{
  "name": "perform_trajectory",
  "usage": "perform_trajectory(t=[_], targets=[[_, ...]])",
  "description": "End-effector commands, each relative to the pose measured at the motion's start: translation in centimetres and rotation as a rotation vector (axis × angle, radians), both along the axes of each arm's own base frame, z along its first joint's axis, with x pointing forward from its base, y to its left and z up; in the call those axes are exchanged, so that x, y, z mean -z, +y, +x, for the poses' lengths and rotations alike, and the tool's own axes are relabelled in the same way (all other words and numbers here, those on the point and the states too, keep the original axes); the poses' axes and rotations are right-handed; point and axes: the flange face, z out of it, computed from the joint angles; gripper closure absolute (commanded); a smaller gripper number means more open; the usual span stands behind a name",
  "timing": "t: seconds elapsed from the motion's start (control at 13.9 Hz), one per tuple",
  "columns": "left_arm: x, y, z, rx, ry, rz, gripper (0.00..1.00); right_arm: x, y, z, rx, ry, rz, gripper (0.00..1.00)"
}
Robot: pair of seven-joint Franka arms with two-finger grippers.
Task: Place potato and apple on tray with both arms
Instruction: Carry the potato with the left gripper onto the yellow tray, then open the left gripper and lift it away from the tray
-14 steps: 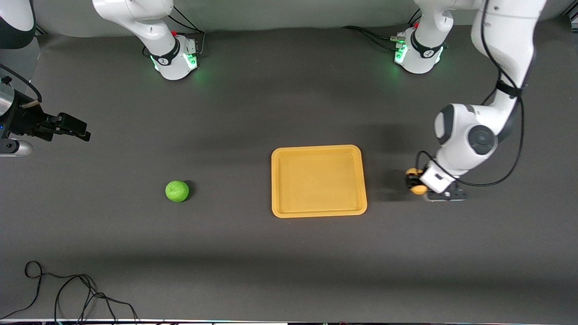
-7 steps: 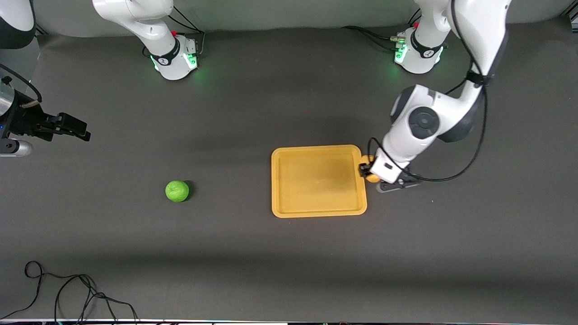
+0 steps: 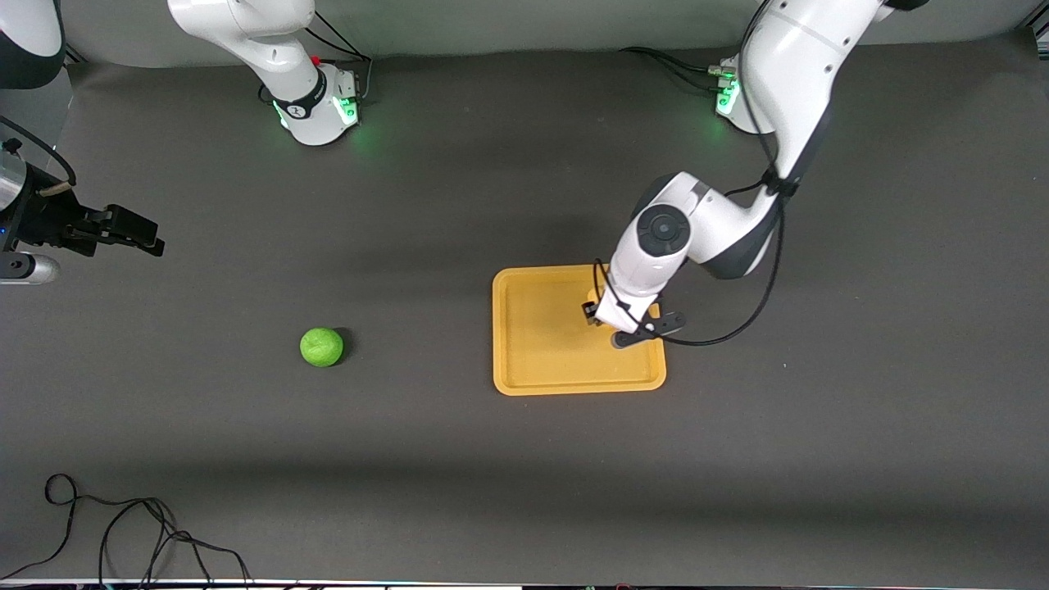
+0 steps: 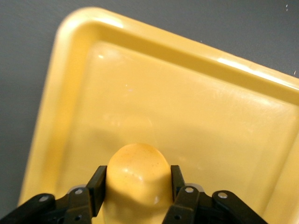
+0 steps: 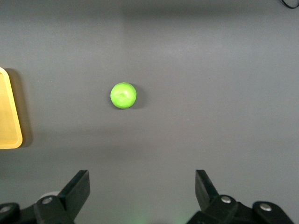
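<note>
The orange-yellow tray (image 3: 541,365) lies mid-table. My left gripper (image 3: 592,313) hangs over the part of the tray nearest the left arm's end. It is shut on the glossy yellow potato (image 4: 138,179), which sits between both fingers (image 4: 97,184) above the tray floor (image 4: 196,116). In the front view the wrist hides the potato. The green apple (image 3: 321,347) lies on the table toward the right arm's end, apart from the tray. It also shows in the right wrist view (image 5: 123,95), with a tray corner (image 5: 8,121). My right gripper (image 3: 135,233) waits open and empty (image 5: 142,186) at the table's right-arm end.
A loose black cable (image 3: 123,524) lies at the table corner nearest the front camera, at the right arm's end. The two arm bases (image 3: 315,106) (image 3: 750,102) stand along the table edge farthest from the camera.
My left gripper has carried the potato from the table beside the tray, over the rim, to above the tray floor. The right arm and the apple have not moved.
</note>
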Motion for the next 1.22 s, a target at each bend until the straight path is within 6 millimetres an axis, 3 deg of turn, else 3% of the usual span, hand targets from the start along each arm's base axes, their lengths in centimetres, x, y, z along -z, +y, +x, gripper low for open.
perform_trajectory(t=[0.0, 0.36, 0.43, 0.5, 0.65, 0.72, 0.79, 0.94, 1.15], targets=[[1.8, 0.0, 0.6, -0.012, -0.025, 0.017, 0.51, -0.3, 0.1, 0.0, 0.011, 0.0, -0.004, 0.0], [3.1, 0.0, 0.7, -0.012, -0.031, 0.006, 0.51, 0.0, 0.0, 0.1, 0.008, 0.004, -0.004, 0.0], [3.1, 0.0, 0.7, -0.012, -0.03, 0.007, 0.44, 0.0, 0.0, 0.1, 0.008, 0.004, -0.004, 0.0], [3.1, -0.1, 0.6, -0.012, -0.031, 0.005, 0.16, 0.0, -0.1, 0.1, 0.01, 0.004, -0.004, 0.0], [3.1, 0.1, 0.8, -0.015, -0.034, 0.008, 0.01, 0.0, -0.1, 0.1, 0.008, 0.004, -0.004, 0.0], [3.0, 0.3, 0.9, -0.018, -0.033, 0.012, 0.01, 0.0, -0.1, 0.1, 0.008, 0.004, -0.004, 0.0], [2.3, 0.5, 1.2, -0.019, -0.036, 0.015, 0.01, 0.0, -0.2, 0.1, 0.01, 0.004, -0.004, 0.0], [-1.0, 2.1, 2.0, -0.012, -0.025, 0.062, 0.01, 0.0, -0.1, 0.1, 0.008, 0.004, -0.004, 0.0], [-8.3, 6.0, 2.4, 0.067, 0.019, 0.139, 0.02, 0.0, -0.1, 0.1, 0.008, 0.004, -0.004, 0.0]])
